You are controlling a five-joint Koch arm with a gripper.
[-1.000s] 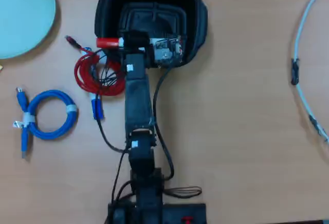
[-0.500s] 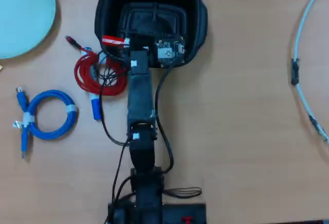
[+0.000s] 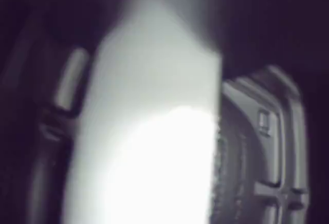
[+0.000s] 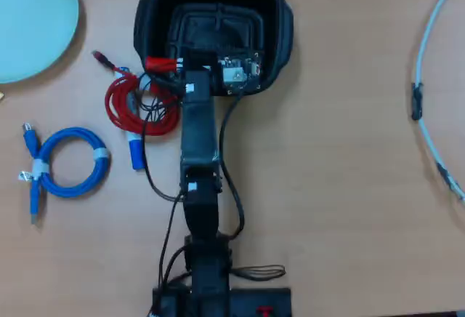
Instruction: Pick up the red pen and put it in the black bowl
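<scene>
Tool [image 4: 211, 46] over black bowl [image 4: 270, 13]; red pen [image 3: 154, 147] fills wrist view beneath; jaw state impossible to tell.

My fingers hold the red pen [image 4: 161, 64] level over the near left edge of the black bowl [image 4: 270, 11], its ridged floor below them.

No legible text, label, brand, number or sign in either view.
</scene>
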